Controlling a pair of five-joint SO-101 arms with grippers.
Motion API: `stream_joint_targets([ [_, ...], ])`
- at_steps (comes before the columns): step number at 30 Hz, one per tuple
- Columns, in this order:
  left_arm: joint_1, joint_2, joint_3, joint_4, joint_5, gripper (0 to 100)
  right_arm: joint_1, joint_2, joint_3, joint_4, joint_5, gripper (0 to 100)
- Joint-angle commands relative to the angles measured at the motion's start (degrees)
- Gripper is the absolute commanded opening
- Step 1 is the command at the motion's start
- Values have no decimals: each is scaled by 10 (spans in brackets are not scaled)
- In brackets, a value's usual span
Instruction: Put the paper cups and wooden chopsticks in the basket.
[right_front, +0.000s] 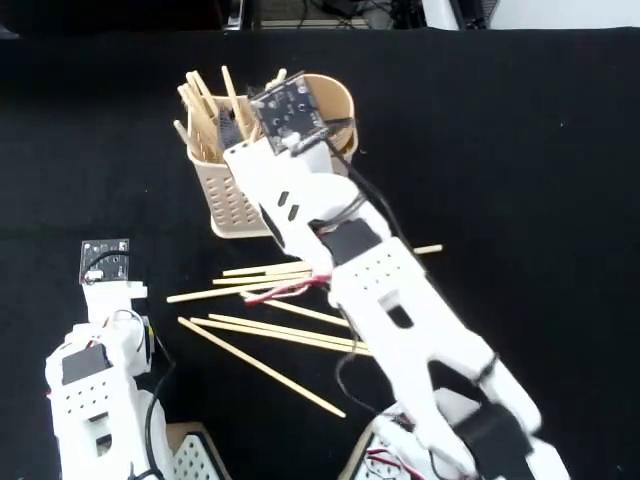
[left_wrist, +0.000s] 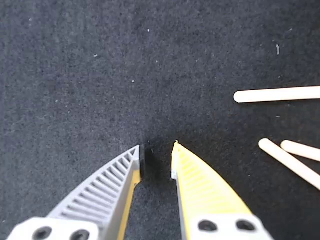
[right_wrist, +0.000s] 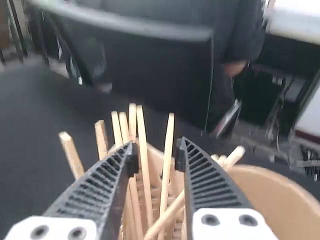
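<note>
Over the basket (right_front: 228, 205), my right jaws hang a narrow gap apart above the standing chopsticks (right_wrist: 142, 145). Two sticks show through the gap, but the jaws seem to have hold of nothing. A tan cup (right_front: 338, 95) sits against the basket's far corner, under the right arm (right_front: 390, 300); I cannot tell whether it is inside the basket or just beside it.

What is left of the task, as I judge it, is the loose chopsticks (right_front: 270, 333) on the black surface (right_front: 520, 150), between the two arms and near the basket's front. Most lie crosswise, with their long axes running from one arm toward the other, and one lies on a diagonal closer to me.

My left jaws are slightly parted and empty, low over bare cloth, with three stick ends (left_wrist: 280, 95) just off to one side. That makes the left arm (right_front: 100, 370) the nearer one. A pick-up would call for moving sideways and closing across a stick's width. The right arm lies over the far ends of the pile, and crossed sticks may drag their neighbours.
</note>
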Motion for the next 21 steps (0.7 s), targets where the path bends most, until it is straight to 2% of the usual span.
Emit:
stream_joint_targets([
  [1, -5, 1, 1, -12, -4, 123, 1, -106, -7, 70, -2, 141],
  [9, -5, 1, 1, -12, -4, 123, -61, -253, 0, 434, -1, 141],
  [12, -5, 1, 1, -12, -4, 123, -92, -253, 35, 512, 0, 142],
  [15, -5, 1, 1, -12, -4, 123, -110, -253, 140, 505, 4, 145],
  [19, -5, 1, 1, -12, -4, 123, -126, -253, 300, 433, 90, 145],
  [21, -5, 1, 1, -12, -4, 123, -145, -253, 359, 396, 109, 145],
])
